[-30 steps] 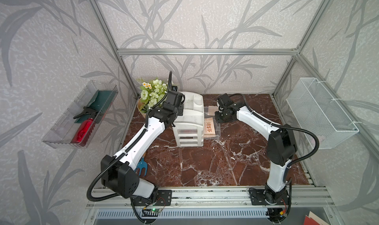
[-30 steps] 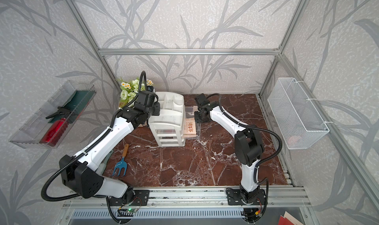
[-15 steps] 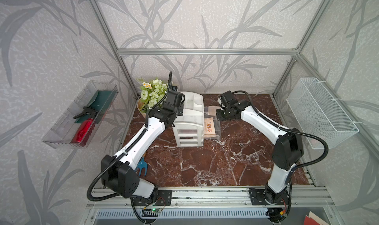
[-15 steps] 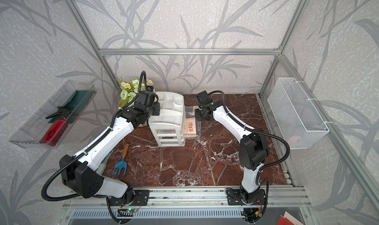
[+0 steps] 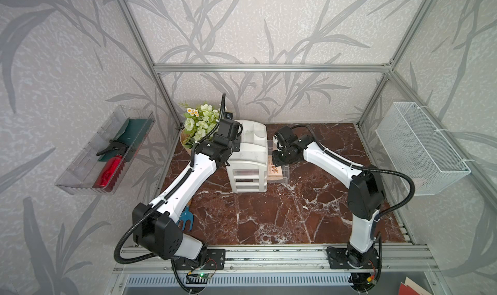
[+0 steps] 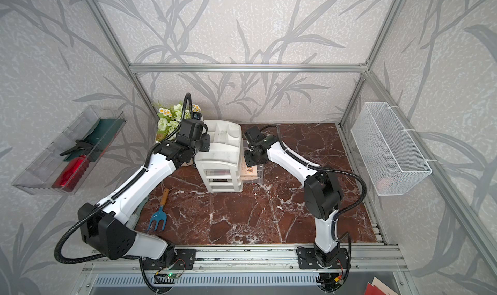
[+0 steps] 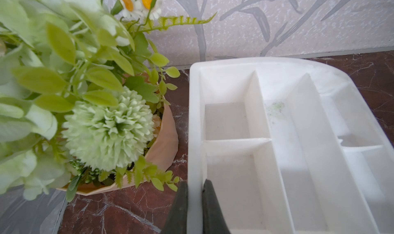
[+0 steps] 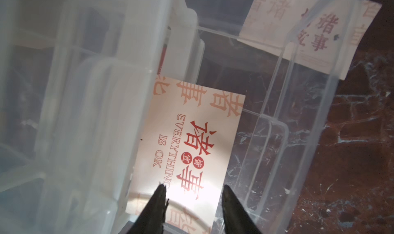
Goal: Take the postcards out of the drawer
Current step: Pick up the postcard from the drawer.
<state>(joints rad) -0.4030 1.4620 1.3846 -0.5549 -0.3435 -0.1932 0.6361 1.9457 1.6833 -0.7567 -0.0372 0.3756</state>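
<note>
The white organiser (image 5: 247, 156) stands at the back middle, and its see-through drawer (image 5: 285, 172) is pulled out to its right. A beige postcard (image 8: 191, 149) with red characters lies flat in the drawer (image 8: 309, 119). It also shows in both top views (image 5: 274, 170) (image 6: 250, 171). A second beige postcard (image 8: 315, 30) sits at the drawer's far end, blurred behind the clear wall. My right gripper (image 8: 193, 190) hangs open just over the near card, nothing between its fingers. My left gripper (image 7: 195, 186) is shut on the organiser's side wall (image 7: 195, 124).
A flower pot (image 5: 199, 124) stands close by the organiser on its left. A blue garden fork (image 6: 158, 218) lies front left. A clear ribbed tray (image 5: 80, 172) with a red bottle hangs on the left wall. A white wire basket (image 5: 419, 148) hangs on the right wall.
My right gripper has opened over the drawer, and the right arm has reached a little further left. The left arm has not moved.
</note>
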